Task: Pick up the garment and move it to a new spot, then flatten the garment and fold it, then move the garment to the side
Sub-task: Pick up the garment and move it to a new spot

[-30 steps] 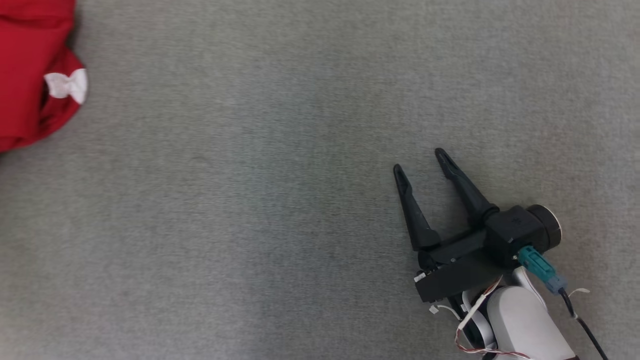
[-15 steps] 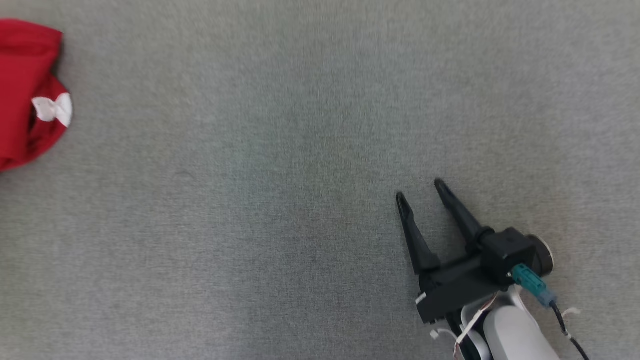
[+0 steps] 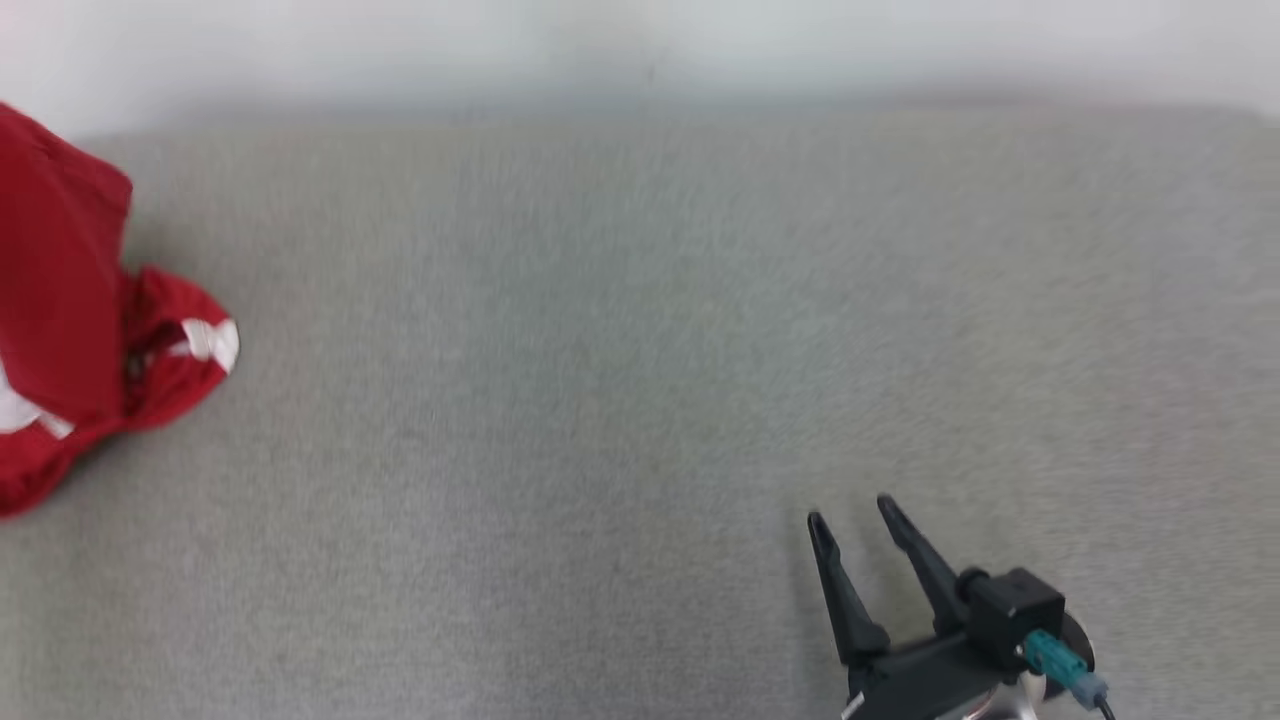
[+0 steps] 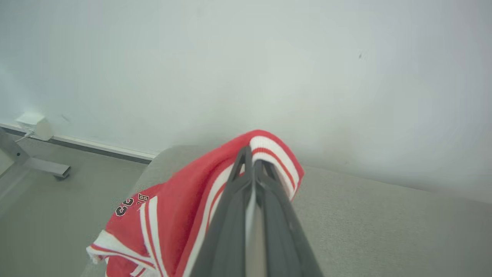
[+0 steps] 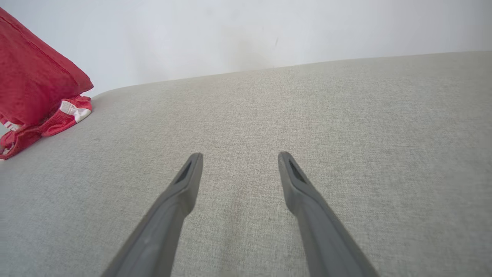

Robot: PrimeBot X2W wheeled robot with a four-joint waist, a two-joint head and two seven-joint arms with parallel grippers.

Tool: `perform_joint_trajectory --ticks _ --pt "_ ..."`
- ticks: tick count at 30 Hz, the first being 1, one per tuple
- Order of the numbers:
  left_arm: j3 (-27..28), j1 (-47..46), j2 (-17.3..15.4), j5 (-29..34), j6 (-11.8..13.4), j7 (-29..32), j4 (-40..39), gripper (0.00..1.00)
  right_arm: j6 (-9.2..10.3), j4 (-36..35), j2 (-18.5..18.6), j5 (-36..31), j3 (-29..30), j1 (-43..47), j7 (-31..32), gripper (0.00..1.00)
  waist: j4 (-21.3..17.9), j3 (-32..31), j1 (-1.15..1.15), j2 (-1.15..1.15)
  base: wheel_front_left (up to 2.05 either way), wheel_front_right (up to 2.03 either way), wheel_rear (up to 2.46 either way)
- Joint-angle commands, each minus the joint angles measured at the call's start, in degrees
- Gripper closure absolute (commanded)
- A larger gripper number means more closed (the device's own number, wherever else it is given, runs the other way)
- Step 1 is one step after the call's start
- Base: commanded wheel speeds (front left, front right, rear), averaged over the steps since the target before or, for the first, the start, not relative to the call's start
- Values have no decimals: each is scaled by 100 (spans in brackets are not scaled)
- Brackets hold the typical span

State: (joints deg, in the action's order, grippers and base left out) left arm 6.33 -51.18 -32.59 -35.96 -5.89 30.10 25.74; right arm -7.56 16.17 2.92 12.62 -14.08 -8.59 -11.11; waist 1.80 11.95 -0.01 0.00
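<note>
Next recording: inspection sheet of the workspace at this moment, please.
Surface: grey fabric surface, flat.
Job's things: red garment with white stripes, bunched at the surface's left end, partly lifted.
Clutter: nothing seen.
Claws: left claw shut on the garment's striped edge; right claw open over the fabric, holding nothing.
Cables: teal plug with a dark lead at the right claw's wrist.
Surroundings: pale wall behind; metal leg and small white box at the wall's foot.

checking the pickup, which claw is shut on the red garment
The left claw: it is clamped shut on the garment at its striped edge. The right claw stands open above the grey surface, apart from the garment.
</note>
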Motion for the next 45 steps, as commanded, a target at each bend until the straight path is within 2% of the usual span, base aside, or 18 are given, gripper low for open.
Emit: perform_joint_trajectory --ticks 1,7,8,14,20,29,40,41,42,45 --pt "-122 -101 149 -93 -25 77 -233 100 13 51 -1 72 -10 202 -26 0 -503 -970 1 0 0 0 0" --pt "-504 -409 668 -241 -10 333 -834 100 13 39 0 129 13 368 11 0 -942 -1268 1 0 0 0 0" --pt "-504 -409 668 -241 -10 333 -834 100 13 39 0 129 13 368 11 0 -942 -1268 1 0 0 0 0" --pt "-846 -719 1147 -249 114 381 -1221 100 13 -17 -1 171 -27 362 29 0 -1422 -1293 1 0 0 0 0" --pt "-1097 -625 1557 -427 77 381 -1371 100 13 -76 -1 217 -41 342 39 0 -1814 -1190 1 0 0 0 0" --pt "-1747 284 1618 -180 -76 117 -1392 100 13 -70 -3 366 -75 234 -15 0 -2139 -872 1 0 0 0 0" --pt "-2262 2047 1886 139 -97 -1194 -563 100 13 -16 -2 289 22 189 -3 0 -2033 -812 1 0 0 0 0" --pt "-2314 2140 1939 217 -84 -1358 -466 69 13 -11 -2 274 56 203 13 0 -1988 -840 1 0 0 0 0" --pt "-2376 2228 1955 327 -88 -1519 -391 0 13 -11 -1 271 74 219 32 0 -1954 -861 1 0 0 0 0" --pt "-2427 2464 2098 418 -36 -2035 -174 0 13 -13 -1 236 175 321 67 0 -1789 -981 1 0 0 0 0"
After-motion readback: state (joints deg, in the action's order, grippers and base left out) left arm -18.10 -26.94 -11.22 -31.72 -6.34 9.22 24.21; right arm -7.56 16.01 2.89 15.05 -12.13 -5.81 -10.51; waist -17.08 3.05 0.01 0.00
